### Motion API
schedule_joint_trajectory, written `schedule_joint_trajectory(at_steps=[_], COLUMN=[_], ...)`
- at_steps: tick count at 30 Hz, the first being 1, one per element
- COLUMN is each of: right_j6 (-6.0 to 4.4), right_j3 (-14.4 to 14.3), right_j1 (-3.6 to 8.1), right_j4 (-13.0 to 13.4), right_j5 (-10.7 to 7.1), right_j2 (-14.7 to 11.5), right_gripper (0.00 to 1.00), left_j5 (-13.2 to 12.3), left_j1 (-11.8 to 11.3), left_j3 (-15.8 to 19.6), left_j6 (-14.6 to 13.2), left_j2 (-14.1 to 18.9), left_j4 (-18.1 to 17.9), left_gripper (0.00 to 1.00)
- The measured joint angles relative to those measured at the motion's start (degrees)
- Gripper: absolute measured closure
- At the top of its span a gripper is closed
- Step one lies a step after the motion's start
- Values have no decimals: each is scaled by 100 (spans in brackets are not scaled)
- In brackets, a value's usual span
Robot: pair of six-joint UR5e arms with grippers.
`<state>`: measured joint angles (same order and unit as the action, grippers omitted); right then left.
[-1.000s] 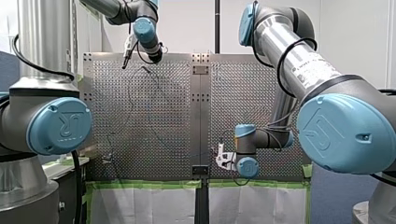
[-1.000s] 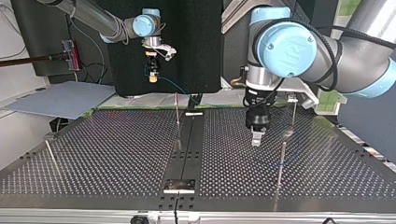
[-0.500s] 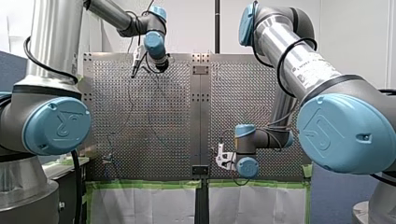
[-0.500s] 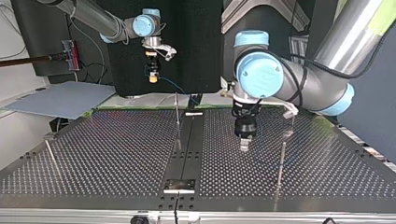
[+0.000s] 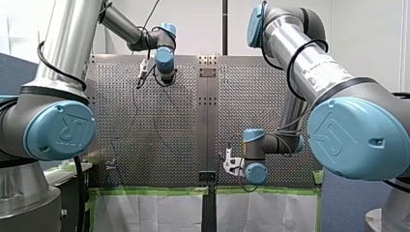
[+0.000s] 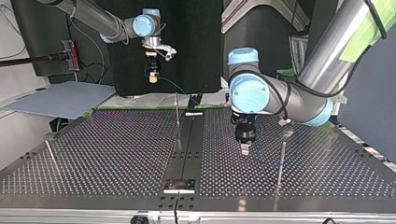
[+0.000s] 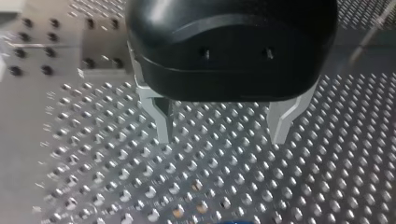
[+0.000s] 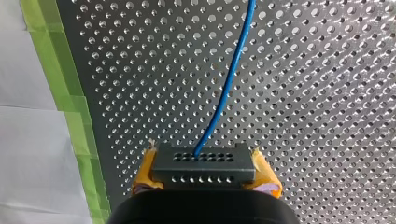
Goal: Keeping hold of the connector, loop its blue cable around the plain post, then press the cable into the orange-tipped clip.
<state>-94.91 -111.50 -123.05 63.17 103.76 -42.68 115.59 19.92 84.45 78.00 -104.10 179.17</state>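
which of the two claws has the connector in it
My right claw, the one with yellow pads: it is shut on the dark connector, with the blue cable running out ahead. My left claw is open with nothing between its fingers.

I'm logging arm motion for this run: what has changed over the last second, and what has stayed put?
My left arm's black gripper with metal fingers swept over the perforated metal table toward the top view's left and farther from that camera; it is open and empty now. My right gripper stayed where it was, still shut on the dark rectangular connector with its blue cable.
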Motion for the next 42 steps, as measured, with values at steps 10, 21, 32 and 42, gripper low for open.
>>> schedule_joint_trajectory(at_steps=[10,21,32,42], right_j6=[-2,1,-11,-15], right_j3=[0,0,0,-1], right_j1=[0,-4,-12,-13], right_j4=[27,24,45,42], right_j5=[-2,-1,4,4], right_j2=[0,0,0,0], right_gripper=[100,100,100,100], left_j5=[406,470,772,1096], left_j1=[20,35,54,73], left_j3=[-113,-124,-281,-414], left_j6=[-428,-568,-647,-875], left_j2=[-67,-301,-354,-636], left_j4=[-167,-289,-576,-649], left_gripper=[0,0,0,0])
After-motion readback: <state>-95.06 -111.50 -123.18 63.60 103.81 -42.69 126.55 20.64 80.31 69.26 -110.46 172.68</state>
